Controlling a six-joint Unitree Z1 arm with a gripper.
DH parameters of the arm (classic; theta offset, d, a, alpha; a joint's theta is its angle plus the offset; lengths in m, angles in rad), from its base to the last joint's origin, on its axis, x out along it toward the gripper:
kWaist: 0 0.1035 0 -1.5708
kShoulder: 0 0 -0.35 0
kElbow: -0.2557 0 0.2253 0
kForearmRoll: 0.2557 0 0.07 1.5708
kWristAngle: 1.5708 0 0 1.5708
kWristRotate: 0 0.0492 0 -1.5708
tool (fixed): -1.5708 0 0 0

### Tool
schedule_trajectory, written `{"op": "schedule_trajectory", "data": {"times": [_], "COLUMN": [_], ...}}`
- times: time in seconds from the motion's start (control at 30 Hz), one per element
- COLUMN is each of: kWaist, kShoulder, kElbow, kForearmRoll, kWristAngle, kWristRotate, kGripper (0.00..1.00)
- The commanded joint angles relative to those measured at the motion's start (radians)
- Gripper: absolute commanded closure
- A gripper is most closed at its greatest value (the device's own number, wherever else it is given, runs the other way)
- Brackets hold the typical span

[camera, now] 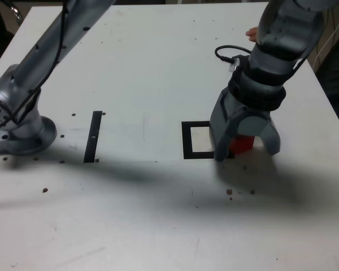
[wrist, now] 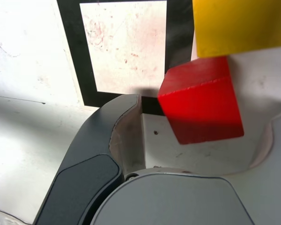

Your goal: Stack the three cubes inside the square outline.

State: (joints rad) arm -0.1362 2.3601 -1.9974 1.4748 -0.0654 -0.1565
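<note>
Red cube is seen on the surface, just outside the square outline, at its edge. Yellow cube lies just beside it. Green cube not visible. Fingers are spread, straddling the red cube, not yet pinching. Outline is empty; no cube stacked, all stacking remains.

A white counter, speckled with dark crumbs, carries the black square outline, a thin black strip, a red cube, a yellow cube and the arm's base.
</note>
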Motion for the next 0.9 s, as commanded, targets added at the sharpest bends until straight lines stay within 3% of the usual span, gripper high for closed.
{"op": "schedule_trajectory", "data": {"times": [0.0, 0.2, 0.3, 0.87], "kWaist": [0.004, 0.004, 0.004, 0.003], "kShoulder": [0.012, 0.024, 0.025, 0.019], "kElbow": [-0.006, -0.02, -0.025, -0.026], "kForearmRoll": [-0.001, -0.003, -0.004, -0.001], "kWristAngle": [-0.005, -0.006, -0.003, -0.01], "kWristRotate": [0.002, 0.009, 0.016, 0.02], "kGripper": [0.36, 0.66, 0.75, 0.78]}}
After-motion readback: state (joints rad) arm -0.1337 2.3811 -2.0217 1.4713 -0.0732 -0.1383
